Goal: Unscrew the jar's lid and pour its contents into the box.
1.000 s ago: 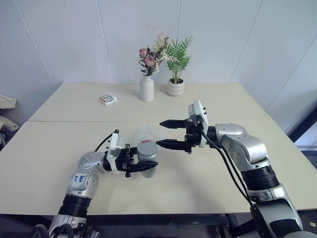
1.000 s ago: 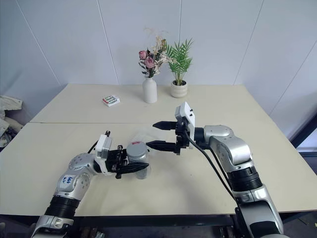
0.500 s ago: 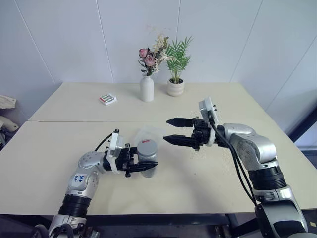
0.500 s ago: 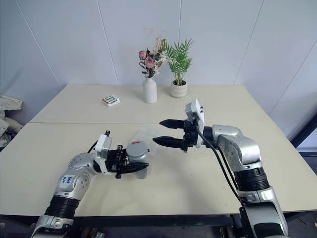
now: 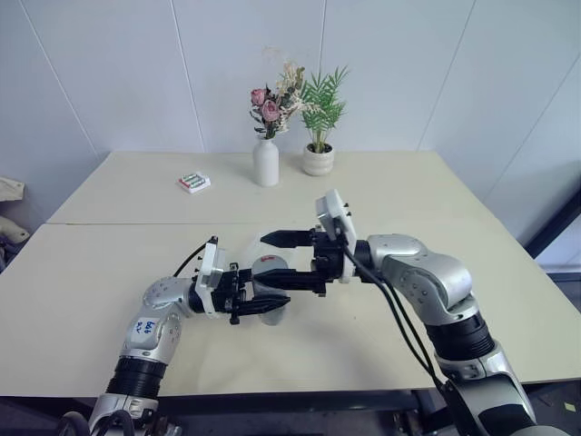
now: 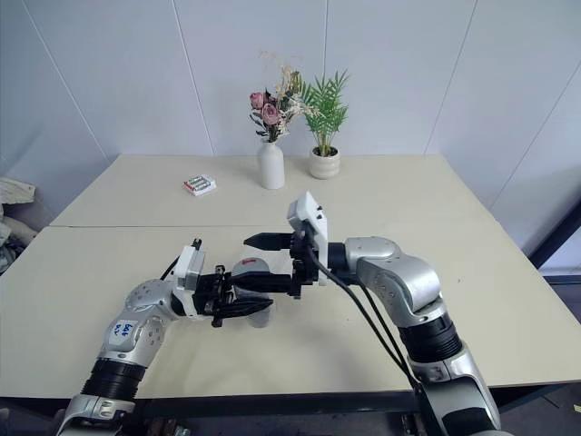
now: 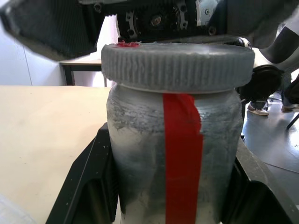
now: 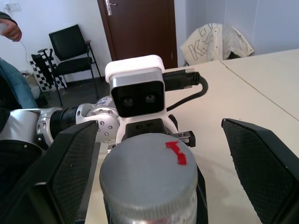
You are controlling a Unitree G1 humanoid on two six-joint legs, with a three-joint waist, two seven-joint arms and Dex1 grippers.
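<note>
1. I am holding the small clear, silvery cylindrical jar with the red strip down its side upright above the pale tabletop, at about 6 o'clock from the white flower vase, with my left gripper clamped on its body from the left.
2. I am keeping the right gripper with its fingers spread wide, one either side of the round grey ribbed lid with its small red mark; neither is touching the lid yet.
3. I am judging the jar as light and rigid. Its frosted wall looks smooth, so it may be twisting inside my left grip once torque goes on.
4. I am treating the lid's ribbed edge as the place to take hold: the ridges should be giving the pads bite, and the right wrist view shows the lid sitting centred between the fingers.
5. I am planning to grip the rim squarely, level with the lid and not on the glassy shoulder below it.
6. I cannot make out the tiny contents through the wall, nor pick out the translucent box with any confidence, so I am assuming loose, light pieces that will be spilling easily once the lid is off.
</note>
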